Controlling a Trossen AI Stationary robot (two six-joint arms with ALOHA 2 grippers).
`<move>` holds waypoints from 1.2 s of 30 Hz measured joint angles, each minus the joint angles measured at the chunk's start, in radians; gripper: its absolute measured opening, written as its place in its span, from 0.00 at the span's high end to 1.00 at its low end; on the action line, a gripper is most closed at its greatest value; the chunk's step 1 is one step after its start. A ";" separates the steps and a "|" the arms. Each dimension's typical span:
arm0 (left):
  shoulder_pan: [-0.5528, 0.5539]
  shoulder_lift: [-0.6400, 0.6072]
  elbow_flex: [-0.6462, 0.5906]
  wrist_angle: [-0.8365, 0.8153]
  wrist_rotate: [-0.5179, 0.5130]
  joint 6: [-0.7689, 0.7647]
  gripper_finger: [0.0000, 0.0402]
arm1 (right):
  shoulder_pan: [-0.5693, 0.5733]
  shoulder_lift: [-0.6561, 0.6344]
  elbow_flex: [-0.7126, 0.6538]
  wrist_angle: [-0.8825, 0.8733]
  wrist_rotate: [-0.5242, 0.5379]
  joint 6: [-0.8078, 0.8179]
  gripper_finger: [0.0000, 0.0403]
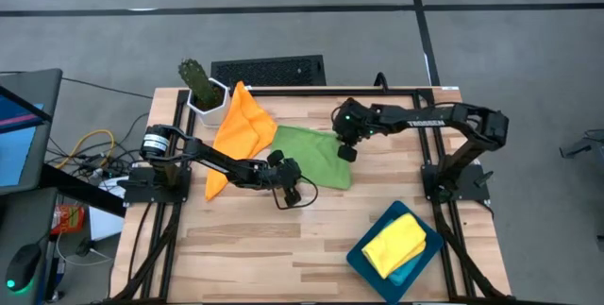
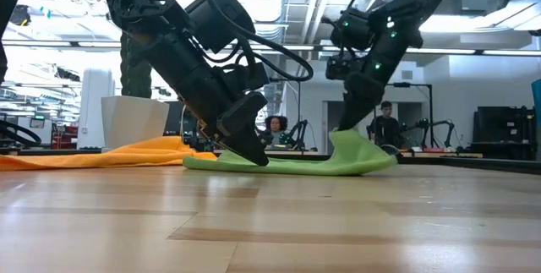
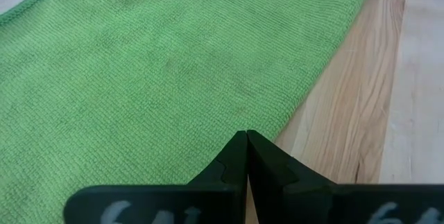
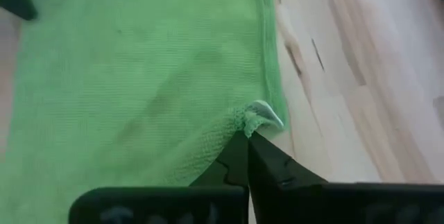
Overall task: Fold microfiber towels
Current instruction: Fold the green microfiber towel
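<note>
A green microfiber towel (image 1: 307, 154) lies spread at the table's middle; most of it is flat on the wood. An orange towel (image 1: 241, 126) lies crumpled to its far left. A yellow towel (image 1: 394, 244) rests folded on a dark teal tray (image 1: 429, 239) at the near right. My left gripper (image 1: 298, 184) is shut, its tip down on the green towel's near part. My right gripper (image 1: 346, 152) is shut on the green towel's right edge, above the table. My left gripper presses its shut fingertips (image 3: 246, 141) down on the green towel, close to its edge (image 3: 291, 116) beside bare wood. It slants down from the table's left. The cloth under it lies flat on the table (image 2: 254, 159). My right gripper pinches the green towel's edge at a small white tag (image 4: 267, 113) between its two fingers. The fingers slant down from the table's right and far side. That edge is drawn up into a peak (image 2: 347, 138), while the rest of the towel stays on the table.
A white pot with a cactus (image 1: 203, 88) stands at the far left corner, next to the orange towel. A black grille-like object (image 1: 269, 69) sits beyond the far edge. Bare wood (image 1: 264, 248) lies at the near left and middle.
</note>
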 joint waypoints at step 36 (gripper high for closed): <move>-0.002 0.000 0.000 -0.009 0.008 0.009 1.00 | -0.023 0.323 0.334 -0.066 -0.111 0.026 0.77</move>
